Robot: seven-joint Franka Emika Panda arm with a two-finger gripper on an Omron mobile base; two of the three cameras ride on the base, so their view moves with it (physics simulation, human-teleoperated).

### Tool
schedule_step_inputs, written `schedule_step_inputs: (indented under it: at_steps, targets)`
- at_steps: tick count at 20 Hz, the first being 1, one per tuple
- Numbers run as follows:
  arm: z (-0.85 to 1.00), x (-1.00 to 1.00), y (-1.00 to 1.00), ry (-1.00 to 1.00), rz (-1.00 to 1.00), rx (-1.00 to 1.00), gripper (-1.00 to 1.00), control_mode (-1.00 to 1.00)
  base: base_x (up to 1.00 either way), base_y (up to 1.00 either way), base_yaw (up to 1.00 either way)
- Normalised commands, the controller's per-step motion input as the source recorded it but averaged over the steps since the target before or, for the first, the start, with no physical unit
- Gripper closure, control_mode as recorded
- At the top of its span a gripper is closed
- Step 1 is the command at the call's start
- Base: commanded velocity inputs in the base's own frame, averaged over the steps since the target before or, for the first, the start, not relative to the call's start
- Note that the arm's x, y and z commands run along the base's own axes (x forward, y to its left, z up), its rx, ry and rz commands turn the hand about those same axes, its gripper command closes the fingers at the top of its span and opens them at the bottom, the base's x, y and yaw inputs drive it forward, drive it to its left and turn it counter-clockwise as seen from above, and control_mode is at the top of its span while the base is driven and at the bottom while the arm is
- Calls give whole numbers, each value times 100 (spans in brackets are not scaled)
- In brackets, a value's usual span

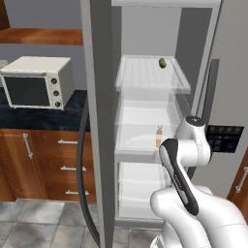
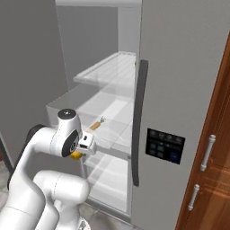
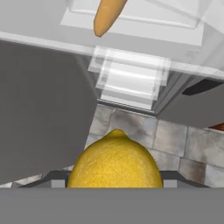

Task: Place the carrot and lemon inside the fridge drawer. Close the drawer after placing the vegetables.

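My gripper (image 2: 84, 146) is shut on the lemon (image 3: 114, 162), a bright yellow fruit that bulges between the fingers (image 3: 52, 178) low in the hand view. In the right base view the lemon (image 2: 76, 155) peeks out under the hand, just in front of and slightly below the fridge drawer (image 2: 108, 143). That see-through drawer (image 1: 134, 153) stands pulled out across the fridge. The carrot (image 1: 158, 136) lies inside it near the right side; it is also seen as an orange sliver (image 2: 95, 125), and its tip (image 3: 107, 15) shows beyond the lemon.
A small olive-green fruit (image 1: 162, 62) rests on the ribbed clear shelf (image 1: 145, 77) above. The open grey fridge door (image 1: 99, 121) stands to the left, the other door's dark handle (image 2: 139, 121) to the right. A toaster oven (image 1: 36, 81) sits on the dark counter.
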Motion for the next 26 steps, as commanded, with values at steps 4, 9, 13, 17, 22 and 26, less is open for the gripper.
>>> schedule_step_inputs:
  at_steps: [4, 9, 13, 17, 22, 26]
  targets:
    - [0, 0, 0, 0, 0, 0, 100, 100, 13, -15, 11]
    - [0, 0, 0, 0, 0, 0, 100, 100, 4, -11, 6]
    - [51, -10, -22, -6, 1, 2, 100, -100, 0, 0, 0]
    - [100, 1, 0, -2, 0, 0, 100, -100, 0, 0, 0]
    - [92, 50, 0, 0, -3, 0, 100, -100, 0, 0, 0]
    - [63, 80, -2, 0, -1, 0, 100, -100, 0, 0, 0]
